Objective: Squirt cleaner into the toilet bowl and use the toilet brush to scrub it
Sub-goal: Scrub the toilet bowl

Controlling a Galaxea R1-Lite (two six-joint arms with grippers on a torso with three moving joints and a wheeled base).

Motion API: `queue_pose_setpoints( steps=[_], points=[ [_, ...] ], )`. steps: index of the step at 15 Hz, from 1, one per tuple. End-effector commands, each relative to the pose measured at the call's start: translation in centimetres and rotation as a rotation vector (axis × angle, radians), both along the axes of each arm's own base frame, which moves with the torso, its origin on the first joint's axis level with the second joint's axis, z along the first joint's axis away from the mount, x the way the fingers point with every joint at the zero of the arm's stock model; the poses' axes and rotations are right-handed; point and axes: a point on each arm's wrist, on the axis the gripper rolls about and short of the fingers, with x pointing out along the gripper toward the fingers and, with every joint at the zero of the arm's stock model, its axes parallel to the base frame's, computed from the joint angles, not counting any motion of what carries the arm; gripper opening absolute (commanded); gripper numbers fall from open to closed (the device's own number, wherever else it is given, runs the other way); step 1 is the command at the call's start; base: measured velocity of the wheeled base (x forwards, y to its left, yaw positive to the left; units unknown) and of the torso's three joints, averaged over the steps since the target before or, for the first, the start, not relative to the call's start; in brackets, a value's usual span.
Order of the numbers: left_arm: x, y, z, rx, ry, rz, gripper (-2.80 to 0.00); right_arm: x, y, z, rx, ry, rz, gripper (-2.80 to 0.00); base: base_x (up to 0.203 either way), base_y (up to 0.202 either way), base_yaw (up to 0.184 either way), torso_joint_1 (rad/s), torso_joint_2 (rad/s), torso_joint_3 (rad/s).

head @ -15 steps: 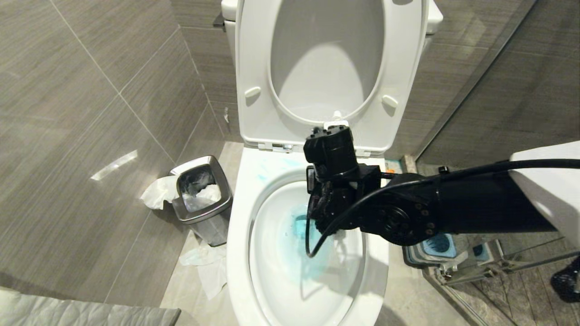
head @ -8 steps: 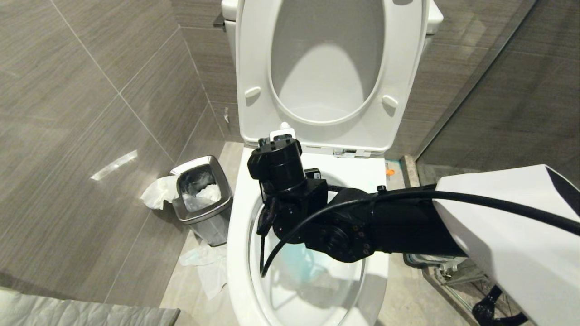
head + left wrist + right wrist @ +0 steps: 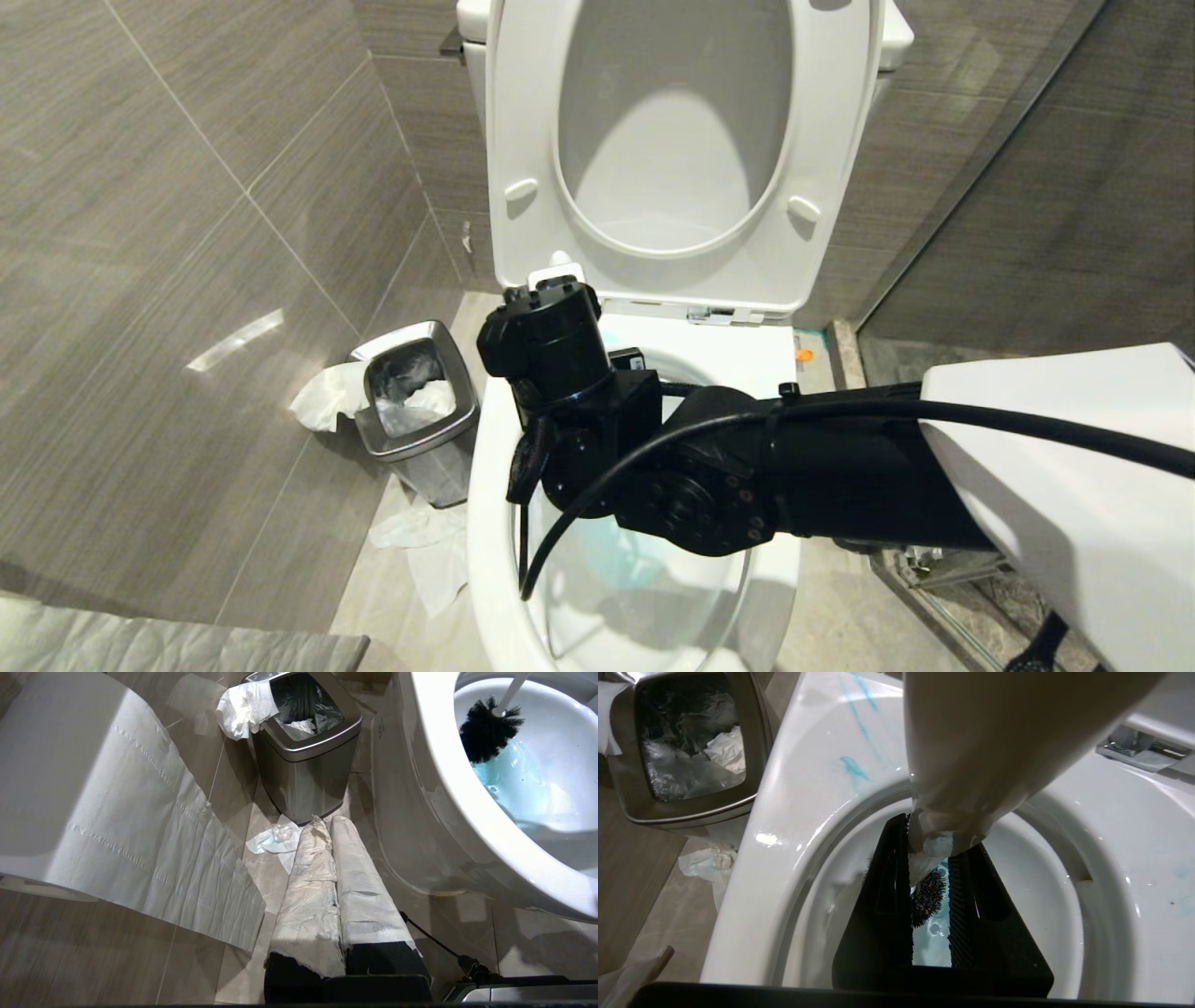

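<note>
Right gripper (image 3: 930,877) clamped on toilet brush (image 3: 488,735) handle; black bristles inside toilet bowl (image 3: 485,523) near left rim, seen only from both wrists. Left gripper (image 3: 334,826) closed, empty.

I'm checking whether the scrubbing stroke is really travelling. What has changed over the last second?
The right gripper, shut on the white plastic toilet brush handle, swept across the glossy white toilet bowl from its middle toward the side by the square steel waste bin, ending near that rim. The black bristle head sits at the turquoise cleaner pool. Grip, raised seat, bin and floor tissue are unchanged; the left gripper stays parked.
</note>
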Motion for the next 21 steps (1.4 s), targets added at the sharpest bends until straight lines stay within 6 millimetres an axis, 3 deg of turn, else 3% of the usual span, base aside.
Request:
queue_pose_setpoints(
  steps=[1, 11, 21],
  points=[
    [0.0, 0.0, 0.0, 0.0, 0.001, 0.0, -2.8, -0.7, -0.9, 1.5, 0.017, -0.012, -0.004, -2.8, 0.0, 0.0, 0.0, 0.0, 0.0, 0.0],
    [0.0, 0.0, 0.0, 0.0, 0.001, 0.0, -2.8, -1.1, -2.8, 4.2, 0.153, -0.017, -0.092, -2.8, 0.0, 0.0, 0.0, 0.0, 0.0, 0.0],
    [0.0, 0.0, 0.0, 0.0, 0.001, 0.0, -2.8, -2.5, -3.8, 3.9, 0.124, 0.01, -0.094, -2.8, 0.0, 0.0, 0.0, 0.0, 0.0, 0.0]
  ],
)
